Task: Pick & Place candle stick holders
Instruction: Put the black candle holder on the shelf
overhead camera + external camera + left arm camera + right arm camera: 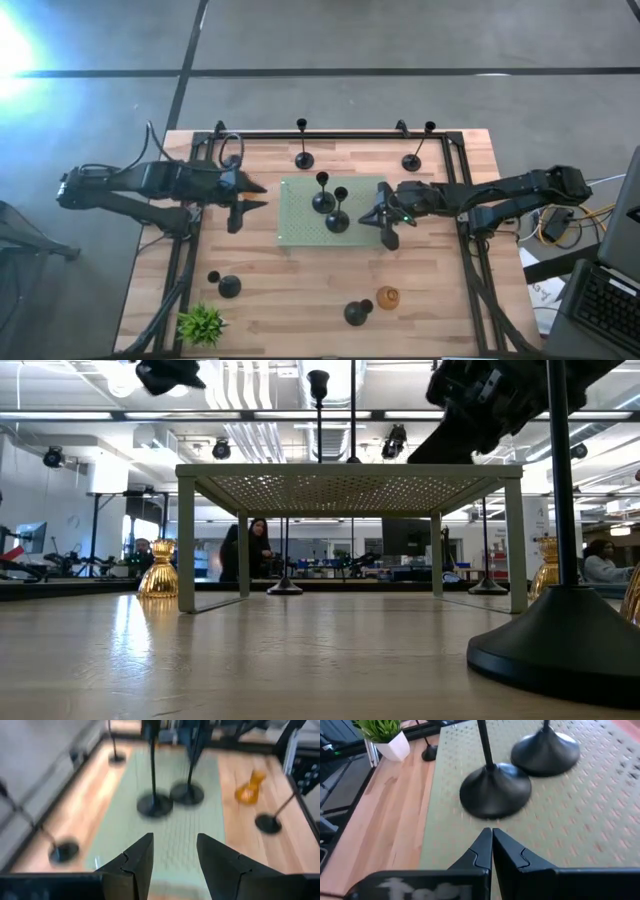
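Left gripper [174, 862] fingers parted, empty, left of pale green stand [165, 827], two black candle stick holders [155, 804] side by side on it, amber holder [250, 789] on wood beside stand

1. Both arms are dark, near-black, built of jointed segments with rounded housings
2. The left gripper [243, 202] carries a looping black cable near its wrist
3. The right gripper [384, 221] shows a small green light on its body
4. Each gripper's fingers [134, 865] are matt black, angular, wedge-shaped, with stepped notches along the inner edges
5. A flat black plate spans below the fingers
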`<state>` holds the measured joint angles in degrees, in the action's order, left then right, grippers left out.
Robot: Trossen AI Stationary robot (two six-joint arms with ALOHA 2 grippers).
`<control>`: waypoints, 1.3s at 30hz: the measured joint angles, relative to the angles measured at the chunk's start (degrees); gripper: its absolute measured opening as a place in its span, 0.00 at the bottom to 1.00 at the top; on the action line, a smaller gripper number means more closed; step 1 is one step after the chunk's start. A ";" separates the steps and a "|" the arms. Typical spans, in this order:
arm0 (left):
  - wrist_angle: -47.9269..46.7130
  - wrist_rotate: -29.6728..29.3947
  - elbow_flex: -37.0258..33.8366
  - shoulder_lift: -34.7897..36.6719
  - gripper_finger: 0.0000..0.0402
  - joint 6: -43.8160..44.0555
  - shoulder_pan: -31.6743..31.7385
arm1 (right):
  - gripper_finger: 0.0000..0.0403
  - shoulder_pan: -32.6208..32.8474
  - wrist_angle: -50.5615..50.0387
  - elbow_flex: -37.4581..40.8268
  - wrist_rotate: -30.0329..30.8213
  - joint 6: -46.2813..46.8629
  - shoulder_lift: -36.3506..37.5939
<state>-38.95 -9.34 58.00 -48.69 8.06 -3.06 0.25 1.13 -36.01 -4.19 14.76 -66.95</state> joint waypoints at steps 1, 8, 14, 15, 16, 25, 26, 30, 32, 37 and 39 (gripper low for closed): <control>-2.22 0.00 0.17 0.04 0.38 2.11 -0.31 | 0.02 0.02 -1.59 0.00 0.72 0.12 1.42; -17.35 -0.77 0.30 0.35 0.38 21.58 -4.86 | 0.02 0.00 -10.26 0.00 7.69 0.55 11.05; -29.05 -0.87 0.21 0.33 0.38 40.84 -12.81 | 0.02 0.02 -12.05 0.00 9.50 0.63 15.62; -31.78 -0.83 0.21 0.32 0.38 44.27 -14.73 | 0.02 0.02 -12.07 0.00 10.08 0.40 15.81; -34.25 -0.79 0.21 0.31 0.38 47.64 -16.60 | 0.02 0.00 -12.07 0.00 10.43 0.04 15.86; -41.46 0.64 -1.01 -0.65 0.38 71.72 -33.48 | 0.02 -0.01 -13.05 0.02 12.15 -0.15 14.34; -41.41 1.67 -1.58 -1.03 0.38 73.52 -35.18 | 0.02 0.01 -12.99 0.02 12.14 -0.17 14.05; -36.88 9.20 -5.79 -3.19 0.38 76.74 -41.81 | 0.02 0.00 -12.98 0.04 12.16 -0.17 13.30; -33.04 11.98 -8.26 -4.36 0.38 76.65 -44.76 | 0.02 0.00 -12.90 0.02 12.16 -0.27 13.19; -22.59 12.30 -14.04 -6.02 0.38 75.96 -49.37 | 0.02 0.00 -12.68 0.02 12.22 -0.39 13.47; -18.09 10.86 -16.34 -6.23 0.38 74.38 -50.26 | 0.02 0.00 -12.49 0.02 12.38 -0.39 13.52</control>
<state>-57.04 1.52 41.66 -54.92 82.44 -53.32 0.25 -11.36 -35.99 8.19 14.37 -53.43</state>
